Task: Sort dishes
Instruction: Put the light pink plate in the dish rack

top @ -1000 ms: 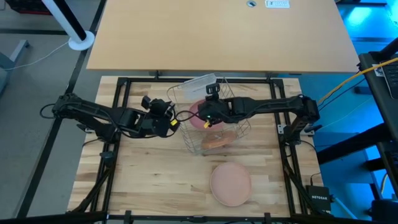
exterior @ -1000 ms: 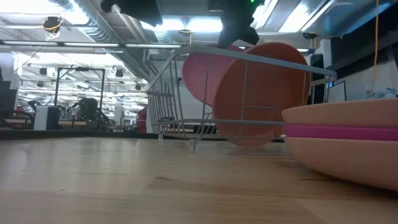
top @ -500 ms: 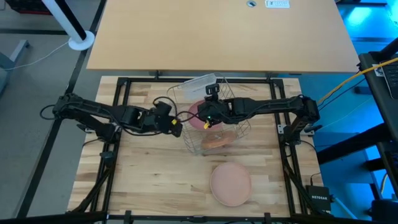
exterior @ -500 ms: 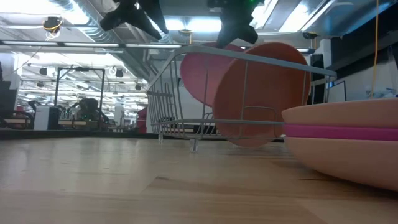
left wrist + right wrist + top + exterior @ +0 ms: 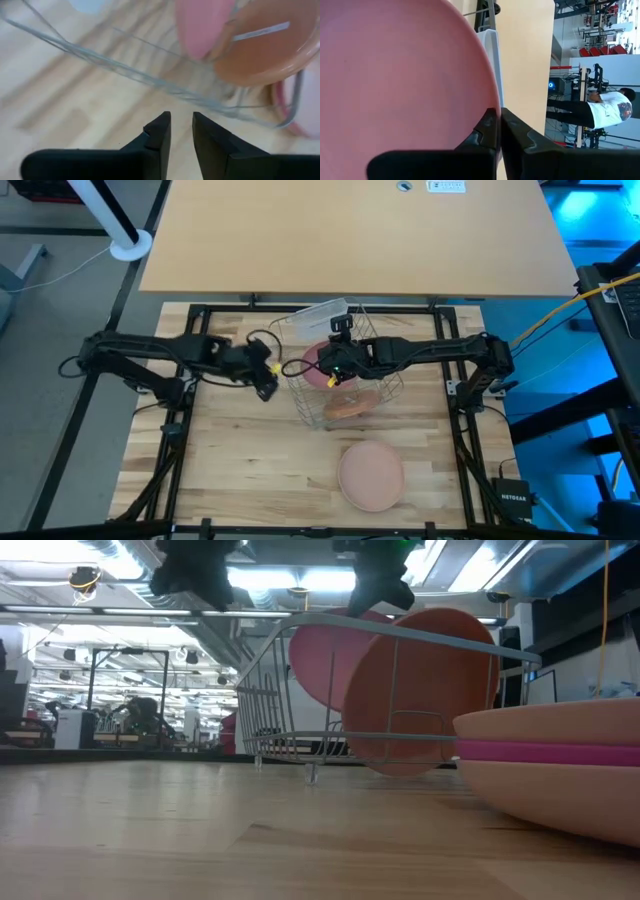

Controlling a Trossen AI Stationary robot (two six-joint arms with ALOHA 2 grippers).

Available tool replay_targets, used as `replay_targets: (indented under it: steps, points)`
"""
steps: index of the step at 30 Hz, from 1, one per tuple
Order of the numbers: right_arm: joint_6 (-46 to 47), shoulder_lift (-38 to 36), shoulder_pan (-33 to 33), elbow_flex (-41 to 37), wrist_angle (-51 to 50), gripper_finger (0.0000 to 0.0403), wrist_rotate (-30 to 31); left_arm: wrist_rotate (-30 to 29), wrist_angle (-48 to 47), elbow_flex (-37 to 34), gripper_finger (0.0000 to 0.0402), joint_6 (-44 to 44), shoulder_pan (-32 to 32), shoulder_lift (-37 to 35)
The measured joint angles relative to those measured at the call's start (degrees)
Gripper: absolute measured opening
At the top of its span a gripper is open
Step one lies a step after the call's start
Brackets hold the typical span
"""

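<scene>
A pale pink plate (image 5: 325,660) stands tilted on edge inside the silver wire rack (image 5: 270,690), behind a terracotta-orange plate (image 5: 430,690) that leans in the rack's near end. My right gripper (image 5: 498,111) is shut on the pink plate (image 5: 318,366) from above the rack. My left gripper (image 5: 181,116) hovers just left of the rack (image 5: 300,395), narrowly open and holding nothing. A stack of plates (image 5: 371,475) rests on the table's near part, peach on top with a magenta one (image 5: 560,751) under it. My right gripper pinches the pink plate's rim (image 5: 491,97) between its two fingers. It comes from above, at the plate's upper edge (image 5: 365,612). The plate stands tilted within the rack; its lower part is hidden behind the orange plate.
A clear plastic tub (image 5: 320,312) lies at the rack's far side. Black frame rails (image 5: 190,340) run along the table's left, right and far edges. Bare wood lies between the rack and the near-left corner (image 5: 240,460).
My left gripper first reached toward the rack, then drew back toward the table's left, away from it.
</scene>
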Motion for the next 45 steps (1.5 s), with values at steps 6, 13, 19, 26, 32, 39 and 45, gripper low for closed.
replay_targets:
  steps: [6, 13, 19, 26, 32, 39, 45]
  points:
    - [0.0, 0.0, 0.0, 0.0, 0.04, 0.0007, -0.4, -0.34, -7.76, 0.0, 0.0031, 16.84, 5.98, -7.9]
    - [-0.02, 0.0, -0.02, 0.02, 0.17, 0.0006, -0.7, -4.14, -6.81, -1.68, 0.0013, 17.43, 11.35, -9.75]
    - [-0.02, 0.0, -0.02, 0.02, 0.19, 0.0008, -0.76, -1.29, 1.11, -10.79, 0.0012, 7.28, 12.6, -9.27]
    - [-0.02, -0.03, -0.02, 0.04, 0.24, 0.0006, -0.87, 0.14, 27.99, -19.07, 0.0012, 8.26, 12.09, -8.04]
    - [-0.01, -0.03, -0.02, 0.04, 0.32, 0.0007, -0.96, 0.88, 39.94, -19.63, 0.0012, 9.34, 14.33, -2.22]
    - [-0.02, -0.05, -0.02, 0.04, 0.67, 0.0007, -1.38, 3.94, 50.35, -19.61, 0.0012, 9.36, 17.66, 3.76]
    - [-0.02, -0.05, -0.02, 0.04, 0.96, 0.0006, -1.49, 14.35, 57.06, -19.58, 0.0003, 10.04, 19.07, 7.7]
